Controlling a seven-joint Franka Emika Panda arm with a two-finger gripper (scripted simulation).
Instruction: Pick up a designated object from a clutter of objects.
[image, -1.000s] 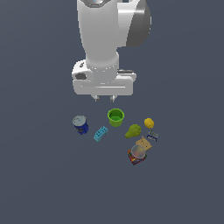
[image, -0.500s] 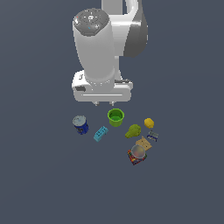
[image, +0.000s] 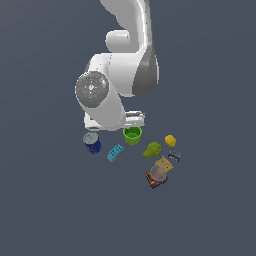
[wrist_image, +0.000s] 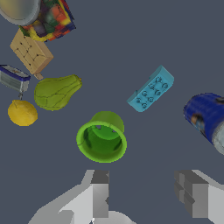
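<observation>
The lime-green cup stands upright with its mouth up, in the middle of the clutter. My gripper is open, its two grey fingers spread apart with nothing between them. It hangs above the floor just beside the cup, not touching it. In the exterior view the arm's white hand covers the fingers, sitting just above and to the left of the cup.
Around the cup lie a blue can, a cyan block, a yellow-green pear, a lemon, a clear ball, a tan box, a colourful box and a small blue-grey box.
The arm has swung and dropped, bringing the hand down from well above the clutter to just over the green cup. The objects have not moved.
</observation>
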